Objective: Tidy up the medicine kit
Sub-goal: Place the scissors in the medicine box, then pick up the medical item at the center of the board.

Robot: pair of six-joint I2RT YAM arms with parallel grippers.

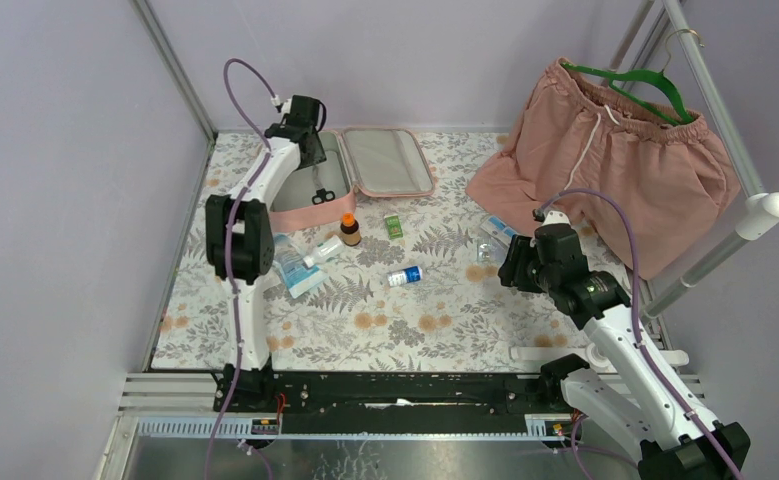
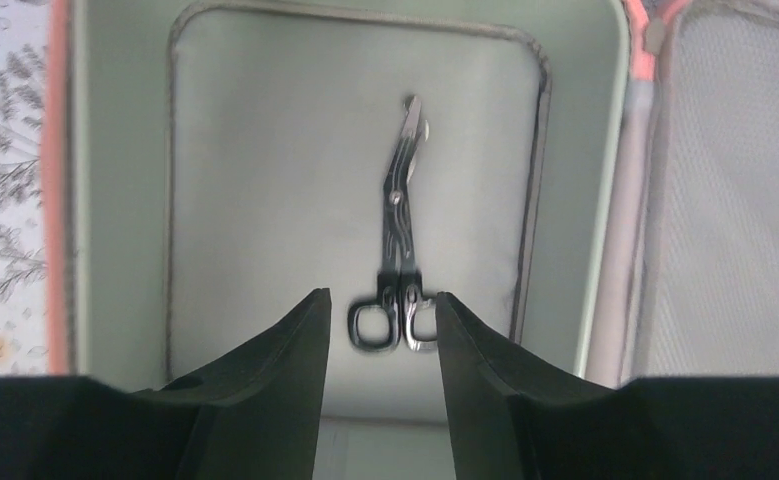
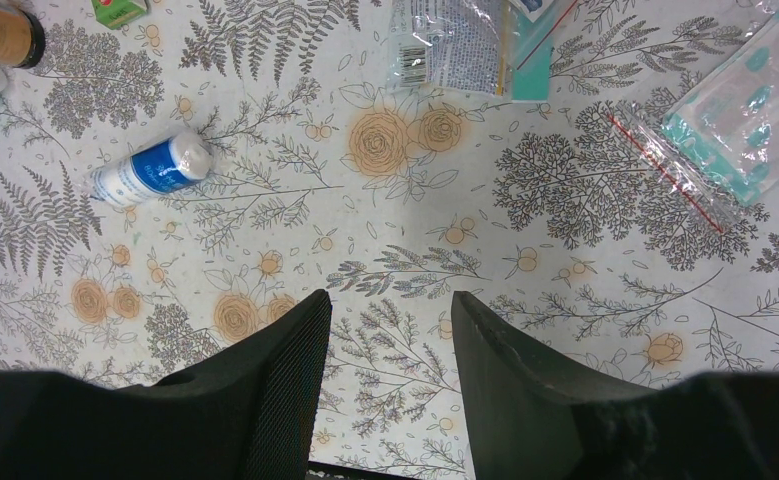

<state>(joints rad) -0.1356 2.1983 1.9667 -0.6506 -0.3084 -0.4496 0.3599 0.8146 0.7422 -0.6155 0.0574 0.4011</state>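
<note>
Pink outside, grey within: medicine kit [image 1: 390, 160] opened flat at the far left of the tabletop [image 1: 445, 330], seen whole from overhead only. Clear from the left wrist and from overhead: one pair of scissors [image 2: 400, 230] on the kit's lining, handles toward the left hand [image 2: 380, 310]. Spread apart, gripping nothing, fingers [image 2: 275, 370] well above those handles; not touching them. Shown close by the right wrist, well away from the kit: one blue-labelled bottle [image 3: 150, 170], a clear packet [image 3: 455, 45], a second packet [image 3: 735, 110]. Right hand [image 3: 390, 310] likewise spread, empty, above bare tabletop.
</note>
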